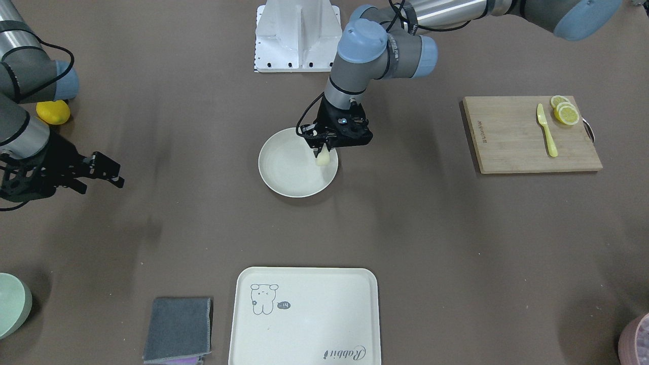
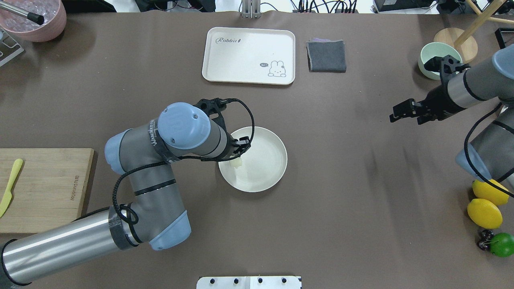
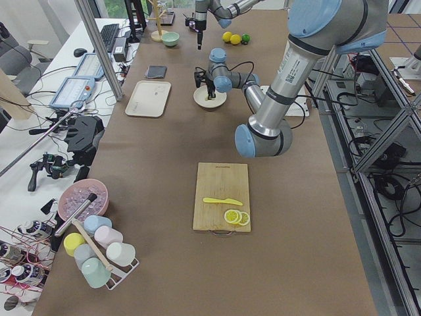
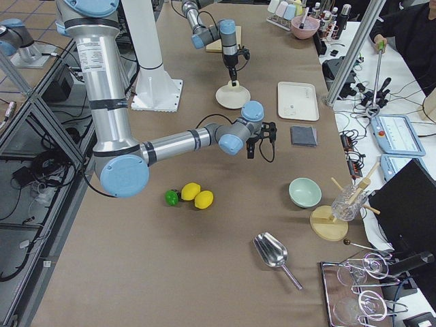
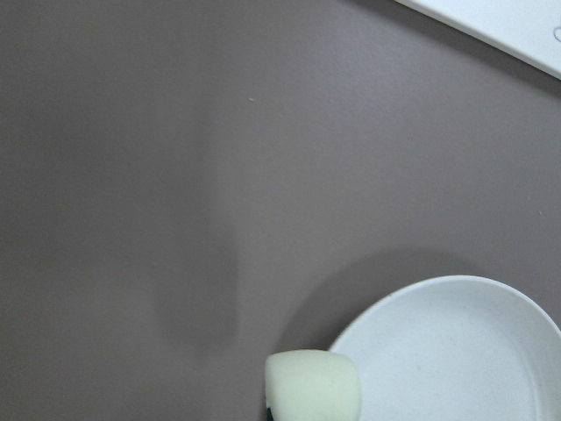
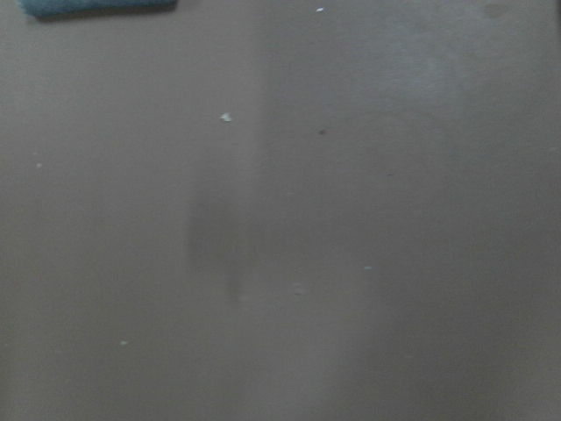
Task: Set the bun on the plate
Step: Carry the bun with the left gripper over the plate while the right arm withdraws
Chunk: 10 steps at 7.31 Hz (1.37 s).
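The round cream-white plate [image 1: 289, 175] [image 2: 267, 168] lies at the middle of the table. My left gripper [image 1: 321, 153] [image 2: 238, 157] points down over the plate's rim on the cutting board's side and is shut on the bun [image 1: 323, 159] [image 2: 236, 162], a small pale cream lump. In the left wrist view the bun [image 5: 313, 383] sits at the bottom edge, at the edge of the plate [image 5: 456, 351]. I cannot tell whether it touches the plate. My right gripper [image 1: 99, 175] [image 2: 401, 112] hangs open over bare table far to the side, with nothing in it.
A cream tray [image 1: 304, 314] with a drawing and a grey cloth [image 1: 178, 329] lie on the far side from the robot. A cutting board [image 1: 530, 134] holds a yellow knife and lemon slices. Lemons [image 2: 484, 212] and a green bowl [image 2: 435, 56] lie near the right arm.
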### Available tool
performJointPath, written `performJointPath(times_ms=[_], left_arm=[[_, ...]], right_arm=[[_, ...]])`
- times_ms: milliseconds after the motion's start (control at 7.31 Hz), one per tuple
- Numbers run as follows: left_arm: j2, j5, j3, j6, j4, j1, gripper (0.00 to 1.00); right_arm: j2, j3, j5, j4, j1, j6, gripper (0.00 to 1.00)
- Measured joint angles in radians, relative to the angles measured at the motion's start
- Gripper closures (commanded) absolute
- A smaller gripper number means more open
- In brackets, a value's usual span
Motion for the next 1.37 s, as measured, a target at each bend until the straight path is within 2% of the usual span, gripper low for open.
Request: performJointPath(times_ms=[274,684,957,1368], left_arm=[[-0.052,0.040,0.066,-0.013,-0.004,0.035,0.65],[-0.075,0.067,0.098,-0.016,-0.004,0.057,0.53],[-0.077,0.069,0.101,-0.016,-0.001,0.059,0.42],[-0.077,0.071,0.100,-0.015,0.000,0.059,0.19]], right_arm=[[-0.063,0.000,0.000,0.000,0.051,-0.116,0.01],[-0.080,0.000,0.000,0.000,0.061,-0.142,0.01],[-0.080,-0.001,0.002,-0.001,0.060,-0.143,0.01],[-0.080,-0.001,0.004,-0.001,0.061,-0.143,0.01]])
